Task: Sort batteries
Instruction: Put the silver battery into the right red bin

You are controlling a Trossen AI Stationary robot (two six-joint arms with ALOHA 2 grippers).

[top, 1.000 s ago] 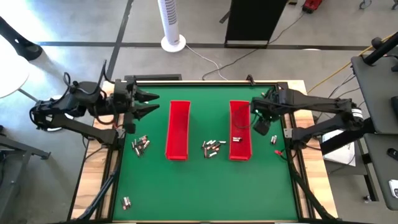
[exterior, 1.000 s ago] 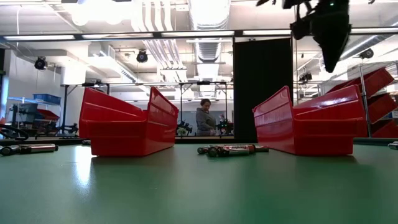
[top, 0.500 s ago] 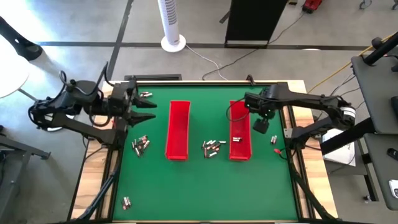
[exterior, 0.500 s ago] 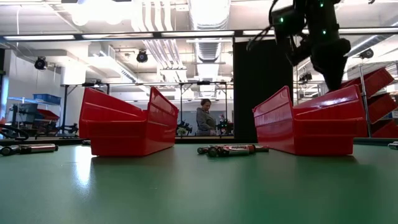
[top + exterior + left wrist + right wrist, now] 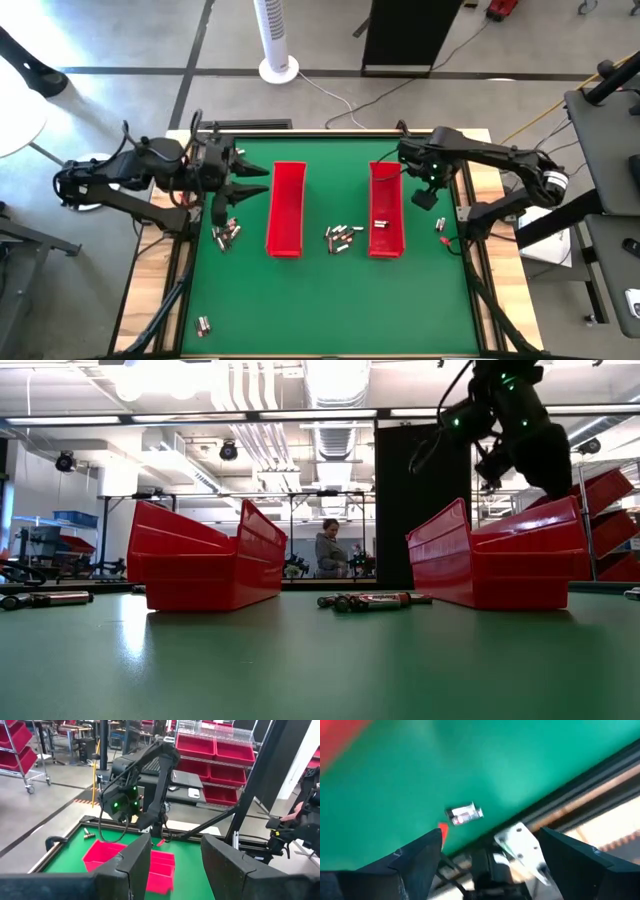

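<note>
1. Most of the batteries are judged unsorted: a small pair (image 5: 203,325) lies near the front left corner of the green table (image 5: 330,310), and a cluster (image 5: 226,233) lies by the left edge, just left of the left red tray (image 5: 286,208).
2. No battery can be made out in the left red tray, so that side of the sort is judged not yet begun.
3. Another loose group (image 5: 343,237) lies on the mat between the two trays, close to their front ends; it is also seen as a low row (image 5: 372,600) in the level view.
4. At least one battery (image 5: 380,223) is seen inside the right red tray (image 5: 385,210), near its front end, so a start is judged to have been made there.
5. Two batteries are left near the right edge of the table, and they are seen again (image 5: 464,814) from the right wrist.
6. The left gripper (image 5: 243,183) is held with its fingers partly spread and empty, above the left edge near the cluster; a second ago it was set farther back toward the table's rear left corner.
7. The right gripper (image 5: 424,192) is spread wide and empty beside the right tray's rear half; a second ago its fingers were narrower, and it has moved only slightly since.
</note>
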